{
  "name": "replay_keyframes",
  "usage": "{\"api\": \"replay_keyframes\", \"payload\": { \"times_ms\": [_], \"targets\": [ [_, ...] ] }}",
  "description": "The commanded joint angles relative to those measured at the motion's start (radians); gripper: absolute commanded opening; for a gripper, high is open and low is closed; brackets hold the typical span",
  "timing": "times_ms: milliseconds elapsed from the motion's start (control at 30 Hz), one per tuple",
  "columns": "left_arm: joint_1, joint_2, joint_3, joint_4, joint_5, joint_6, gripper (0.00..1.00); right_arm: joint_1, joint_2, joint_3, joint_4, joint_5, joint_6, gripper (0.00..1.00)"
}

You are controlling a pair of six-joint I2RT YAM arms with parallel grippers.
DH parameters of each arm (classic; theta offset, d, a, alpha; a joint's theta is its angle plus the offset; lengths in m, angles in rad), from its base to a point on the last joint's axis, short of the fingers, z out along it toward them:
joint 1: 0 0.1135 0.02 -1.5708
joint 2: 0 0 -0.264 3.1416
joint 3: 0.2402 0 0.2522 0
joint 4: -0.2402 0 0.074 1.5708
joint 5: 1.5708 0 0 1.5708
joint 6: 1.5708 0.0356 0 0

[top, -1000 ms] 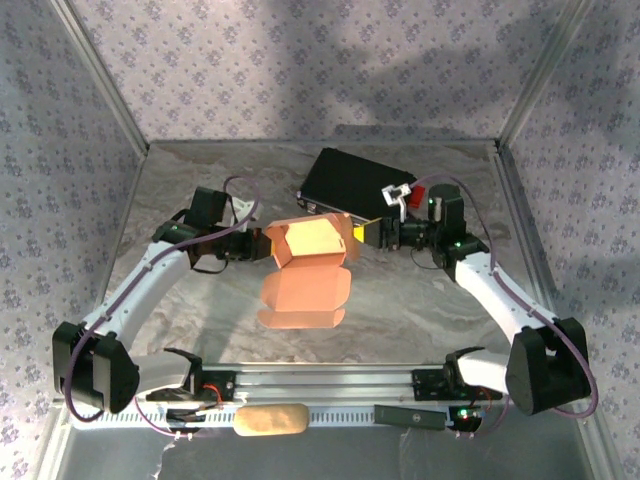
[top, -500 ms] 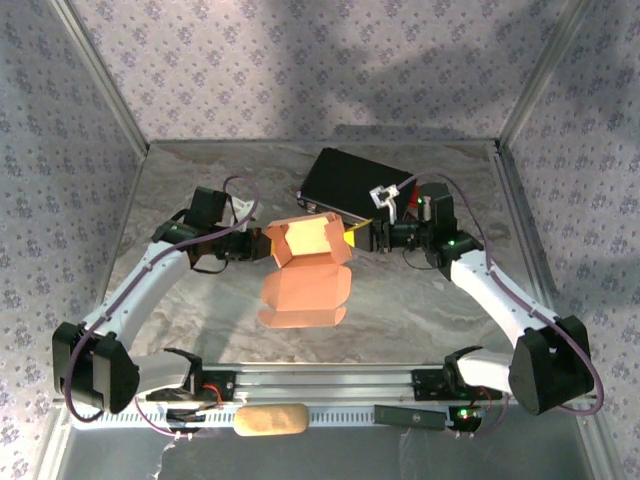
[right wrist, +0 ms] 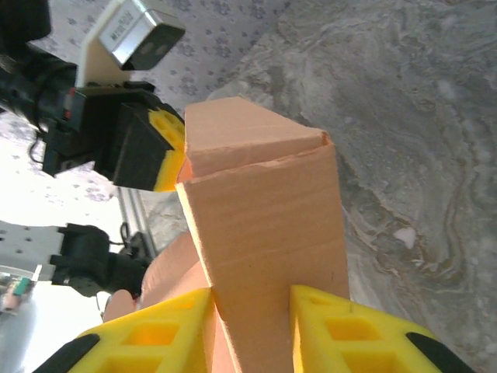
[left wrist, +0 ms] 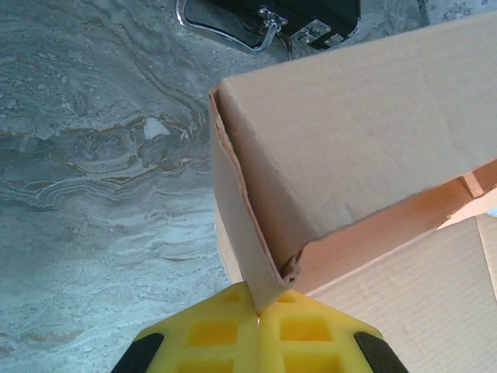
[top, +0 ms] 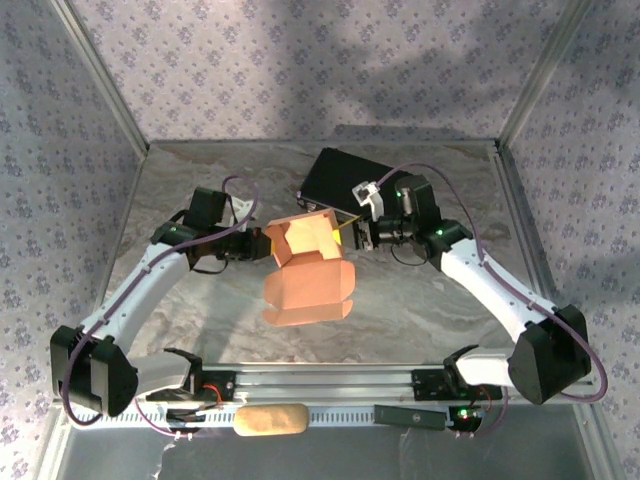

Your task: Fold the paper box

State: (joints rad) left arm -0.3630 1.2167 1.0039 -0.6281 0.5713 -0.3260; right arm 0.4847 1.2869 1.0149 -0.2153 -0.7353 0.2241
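Okay, so watching this from my desk. Over on the left, the left gripper (left wrist: 257, 315) is squeezing its yellow pads right together on a bottom corner of the thin salmon-tan cardboard paper box (top: 308, 240), with just the folded edge of the side wall caught between them. So that one is fully pinched on the cardboard.

Down at the near edge, just right of the left arm's base, the tan oblong sponge-like block (top: 270, 420) is lying on the rail, well apart from everything else.

The box itself is held up above the middle of the grey marble-patterned table (top: 430, 300). It's half formed: the walls are standing up around an open tray, and a flat rounded flap is hanging out toward me on the near side.

Just behind it, the big black hard case with metal latches (top: 345, 180) is lying at an angle toward the back.

On the right, the right gripper (right wrist: 252, 322) is open around the box's right end. Its jaws are standing partway apart with the cardboard wall between them, and the yellow pads aren't closed on it yet, as far as I can tell.
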Motion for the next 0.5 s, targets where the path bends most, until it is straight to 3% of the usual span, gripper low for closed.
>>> {"api": "replay_keyframes", "payload": {
  "times_ms": [0, 300, 467],
  "targets": [
    [-0.020, -0.031, 0.035, 0.011, 0.019, -0.002, 0.00, 0.045, 0.027, 0.054, -0.102, 0.156, -0.054, 0.29],
    [-0.043, -0.035, 0.043, 0.002, -0.006, -0.006, 0.00, 0.131, 0.047, 0.101, -0.157, 0.421, -0.079, 0.34],
    [-0.051, -0.038, 0.045, -0.001, -0.013, -0.007, 0.00, 0.158, 0.064, 0.121, -0.169, 0.503, -0.088, 0.27]
  ]
}}
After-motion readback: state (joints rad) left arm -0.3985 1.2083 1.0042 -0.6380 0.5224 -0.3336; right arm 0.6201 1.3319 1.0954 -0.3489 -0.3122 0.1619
